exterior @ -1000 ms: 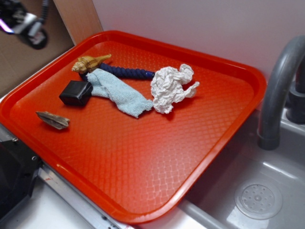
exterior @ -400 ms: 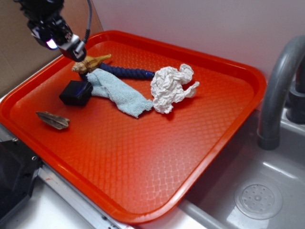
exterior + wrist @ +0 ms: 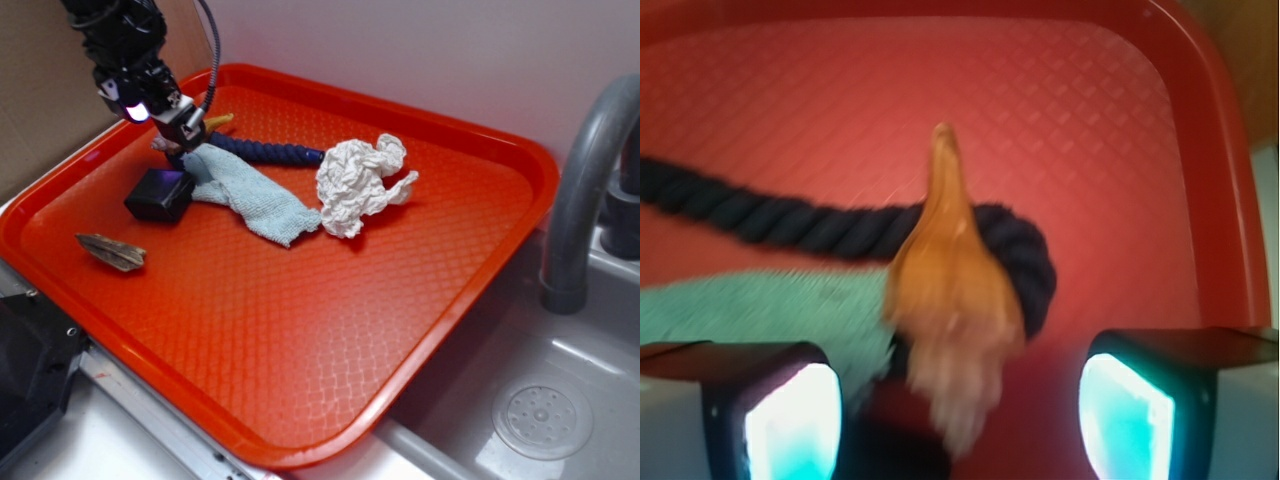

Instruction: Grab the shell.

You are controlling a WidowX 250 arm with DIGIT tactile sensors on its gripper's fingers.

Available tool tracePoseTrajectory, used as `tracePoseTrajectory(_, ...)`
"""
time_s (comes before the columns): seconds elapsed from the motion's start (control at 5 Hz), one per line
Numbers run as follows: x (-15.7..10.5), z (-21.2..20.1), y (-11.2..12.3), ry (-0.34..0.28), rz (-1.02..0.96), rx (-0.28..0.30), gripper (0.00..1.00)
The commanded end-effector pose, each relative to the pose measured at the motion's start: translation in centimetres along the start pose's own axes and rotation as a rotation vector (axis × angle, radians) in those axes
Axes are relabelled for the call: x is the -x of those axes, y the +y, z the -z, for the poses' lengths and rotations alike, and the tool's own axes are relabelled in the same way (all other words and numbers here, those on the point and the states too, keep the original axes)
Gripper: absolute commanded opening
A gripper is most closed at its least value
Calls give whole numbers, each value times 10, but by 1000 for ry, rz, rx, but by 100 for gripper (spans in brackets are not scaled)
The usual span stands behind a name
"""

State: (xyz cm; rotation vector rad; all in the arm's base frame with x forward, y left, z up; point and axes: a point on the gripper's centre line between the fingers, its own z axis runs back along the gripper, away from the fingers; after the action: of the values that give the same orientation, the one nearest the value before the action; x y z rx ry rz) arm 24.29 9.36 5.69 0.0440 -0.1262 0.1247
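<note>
The golden-tan shell lies on the red tray, its pointed tail facing away and its body resting across a dark blue rope. My gripper is open, and the shell's knobbly end sits between its two fingers without touching them. In the exterior view the gripper hangs right over the shell at the tray's far left. It hides most of the shell; only the yellowish tail and a bit of the knobbly end poke out.
A light blue cloth lies beside the shell, partly over the dark blue rope. A black block sits just in front. A grey-brown shard, a white knotted bundle, the tray rim and a grey faucet are nearby.
The gripper has come in from the upper left and moved down and right, so it now stands over the shell. Nothing on the tray has moved.
</note>
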Motion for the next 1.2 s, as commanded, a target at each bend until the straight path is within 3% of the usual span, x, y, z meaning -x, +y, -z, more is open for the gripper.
tracePoseTrajectory(0.0,-20,21,5,35,50,-13,100)
tracePoseTrajectory(0.2,-17,30,1,76,80,-44,0)
tracePoseTrajectory(0.4,-12,16,-2,82,115,-44,0)
tracePoseTrajectory(0.6,0,-36,-15,82,155,-61,0)
tracePoseTrajectory(1.0,30,-142,-63,-2,92,-10,0)
